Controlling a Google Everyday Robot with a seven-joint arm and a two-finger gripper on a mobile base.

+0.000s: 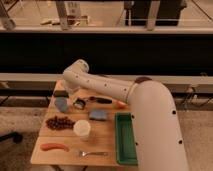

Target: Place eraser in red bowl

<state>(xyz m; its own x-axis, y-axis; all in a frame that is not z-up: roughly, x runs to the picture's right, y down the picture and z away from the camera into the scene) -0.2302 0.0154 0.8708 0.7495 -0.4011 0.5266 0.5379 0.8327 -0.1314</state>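
The eraser is a small dark block lying at the far left corner of the wooden table. The red bowl shows only as a dark-red edge at the back middle of the table, mostly hidden behind my arm. My gripper hangs low over the table's left half, right of a grey-blue cloth and a little in front and to the right of the eraser. It is apart from the eraser and well left of the bowl.
A blue sponge, a dark-handled tool, a bunch of dark grapes, a white cup, an orange sausage-shaped thing and a fork lie on the table. A green tray runs along its right side.
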